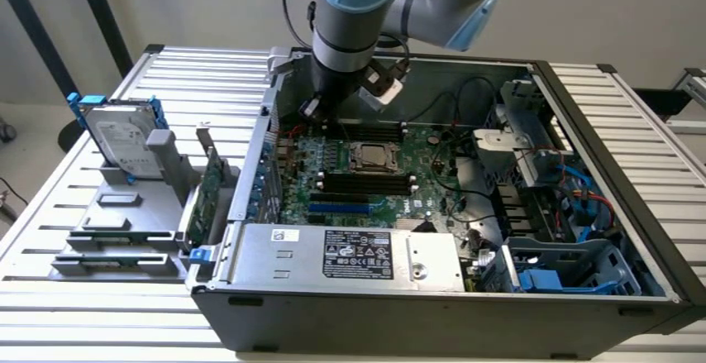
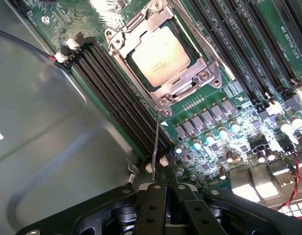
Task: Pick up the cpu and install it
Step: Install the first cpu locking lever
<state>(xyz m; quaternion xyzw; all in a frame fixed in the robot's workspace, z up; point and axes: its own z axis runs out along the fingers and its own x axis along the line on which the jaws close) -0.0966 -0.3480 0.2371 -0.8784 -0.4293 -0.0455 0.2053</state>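
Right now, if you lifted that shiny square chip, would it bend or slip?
Probably not bend: the cpu has a flat metal top, so it looks stiff. That top looks smooth, so it might slip. It is thin and small beside the motherboard, so likely light.

The cpu (image 1: 369,156) sits in place on the motherboard (image 1: 425,142) inside the open case (image 1: 441,317).

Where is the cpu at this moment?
In the exterior view, the cpu lies in the socket at the centre of the motherboard inside the open case, memory slots on both sides.
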